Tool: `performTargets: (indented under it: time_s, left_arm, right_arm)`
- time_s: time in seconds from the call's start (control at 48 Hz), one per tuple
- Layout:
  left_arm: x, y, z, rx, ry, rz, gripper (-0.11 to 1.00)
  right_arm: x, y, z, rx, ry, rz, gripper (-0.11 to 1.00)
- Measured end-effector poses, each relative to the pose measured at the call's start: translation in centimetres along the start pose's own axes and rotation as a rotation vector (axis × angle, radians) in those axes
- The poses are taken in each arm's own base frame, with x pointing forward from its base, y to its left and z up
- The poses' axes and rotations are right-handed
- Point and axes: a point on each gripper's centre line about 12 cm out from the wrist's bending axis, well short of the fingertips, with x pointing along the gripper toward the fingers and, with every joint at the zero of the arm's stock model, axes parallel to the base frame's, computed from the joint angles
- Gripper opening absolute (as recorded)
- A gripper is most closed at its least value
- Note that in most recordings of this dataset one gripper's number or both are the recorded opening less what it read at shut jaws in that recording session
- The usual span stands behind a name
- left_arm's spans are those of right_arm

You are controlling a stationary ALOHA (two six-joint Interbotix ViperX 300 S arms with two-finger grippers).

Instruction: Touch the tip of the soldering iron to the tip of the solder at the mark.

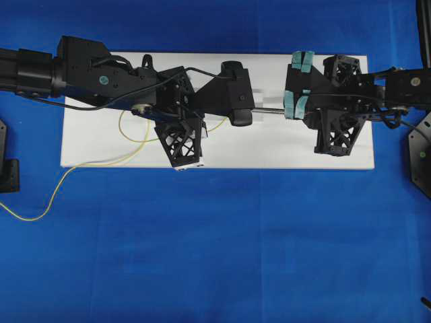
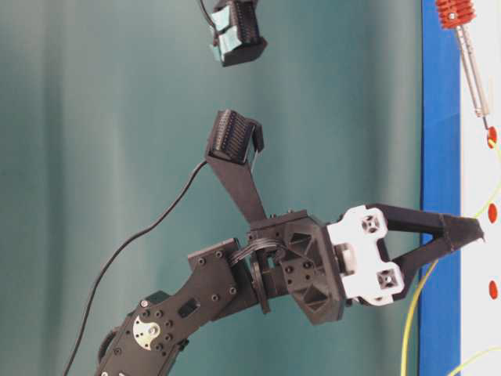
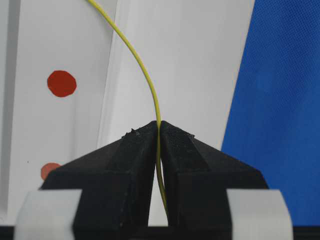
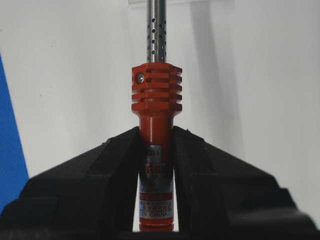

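Observation:
My left gripper [image 3: 159, 125] is shut on the solder [image 3: 145, 75], a thin yellow wire that curves up and left out of the top of the left wrist view. A red mark [image 3: 61, 83] lies on the white board to its left. My right gripper [image 4: 156, 131] is shut on the orange-red handle of the soldering iron [image 4: 156, 100], and the silver shaft runs out of the top of that view. In the table-level view the soldering iron's [image 2: 472, 59] dark point sits just beside a red mark [image 2: 491, 137]. The left gripper [image 2: 472, 231] hangs apart from it. The solder's tip is at that mark, just by the iron's point.
The white board [image 1: 269, 148] lies on a blue cloth [image 1: 215, 256]. Slack solder [image 1: 135, 142] loops on the board and trails off its left front edge onto the cloth. Further red marks [image 2: 492, 211] dot the board. Both arms hang over the board.

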Motion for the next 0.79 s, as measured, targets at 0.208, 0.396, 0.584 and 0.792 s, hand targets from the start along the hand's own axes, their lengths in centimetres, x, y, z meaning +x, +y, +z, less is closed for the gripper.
performTargets:
  time_s: [0.208,0.396,0.584,0.792]
  left_arm:
    - [-0.01,-0.03,0.27,0.0,-0.003,0.0,0.02]
    - [0.01,-0.1,0.34,0.001,0.014,0.001,0.02]
    - [-0.07,-0.11,0.41,0.001,0.017,0.001,0.02]
    - [-0.01,-0.1,0.33,0.001,0.023,0.002,0.02]
  right_arm:
    - [0.04,0.01,-0.02,0.001,0.002,0.001,0.06]
    - [0.08,0.0,-0.03,0.0,0.003,0.0,0.06]
    - [0.38,-0.02,-0.11,0.0,0.012,-0.002,0.06]
    - [0.45,0.03,-0.06,-0.001,0.015,-0.002,0.06]
